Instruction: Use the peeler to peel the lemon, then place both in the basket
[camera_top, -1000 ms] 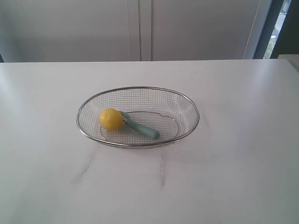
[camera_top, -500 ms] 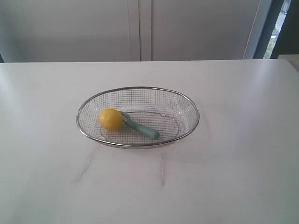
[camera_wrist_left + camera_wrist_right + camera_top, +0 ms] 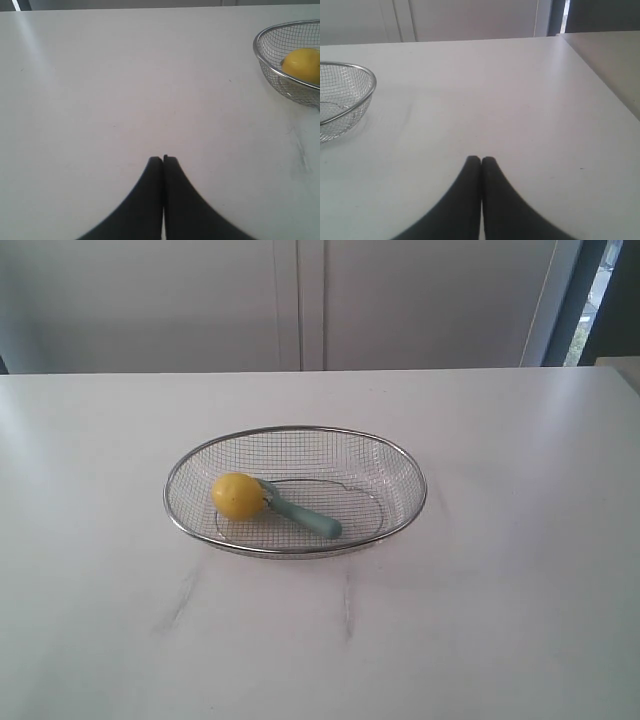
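Left wrist view has the left gripper (image 3: 163, 159) low in the foreground, its two dark fingers pressed flat together with nothing between them, poised above bare white table (image 3: 100, 100); the right gripper (image 3: 481, 159) looks just the same from its own camera, clenched on nothing. Neither arm shows from the room camera, so I'd judge both are parked well back from the work, one either side, out of each other's way. Further out sits the basket (image 3: 297, 427), roughly mid-table, and both task things lie inside it: the lemon (image 3: 238, 495) towards its left end on the mesh floor, and the peeler (image 3: 305, 515) beside it, head tucked against the fruit and teal handle angled away towards the near rim. The lemon rests there, I suppose, because the mesh wall stops it rolling. Its skin looks evenly yellow from here, and I can't tell whether any has been pared off, so this could be the layout awaiting a first reach or the finished put-away. Faint grey scuffs (image 3: 180, 600) mark the table just in front of the basket.
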Robot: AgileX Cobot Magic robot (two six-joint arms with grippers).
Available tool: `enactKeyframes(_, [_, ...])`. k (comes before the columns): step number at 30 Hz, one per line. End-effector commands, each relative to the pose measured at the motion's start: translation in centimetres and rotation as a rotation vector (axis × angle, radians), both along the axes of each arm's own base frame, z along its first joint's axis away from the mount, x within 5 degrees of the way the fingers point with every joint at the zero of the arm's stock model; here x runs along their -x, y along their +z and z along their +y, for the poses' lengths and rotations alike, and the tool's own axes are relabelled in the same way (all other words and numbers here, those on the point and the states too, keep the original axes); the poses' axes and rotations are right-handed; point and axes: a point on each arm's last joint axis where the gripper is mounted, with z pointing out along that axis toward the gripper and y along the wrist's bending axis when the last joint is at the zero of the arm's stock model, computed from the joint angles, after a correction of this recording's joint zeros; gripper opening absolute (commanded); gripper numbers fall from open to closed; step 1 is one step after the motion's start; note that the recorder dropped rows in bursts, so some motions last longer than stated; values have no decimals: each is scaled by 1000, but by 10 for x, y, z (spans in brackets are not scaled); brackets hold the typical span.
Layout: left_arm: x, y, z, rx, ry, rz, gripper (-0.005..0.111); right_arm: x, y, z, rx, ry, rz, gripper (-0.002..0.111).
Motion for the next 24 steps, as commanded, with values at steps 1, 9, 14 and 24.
enactKeyframes(1, [0,-1,0,2,3,-4,0,0,-1,0,-16,-12,-1,0])
enactKeyframes(9, [0,-1,0,2,3,-4,0,0,-1,0,49,5,0,0])
enactKeyframes(14, [0,-1,0,2,3,-4,0,0,-1,0,58,7,-7,0])
enactKeyframes(24, [0,-1,0,2,3,-4,0,0,-1,0,58,7,-7,0])
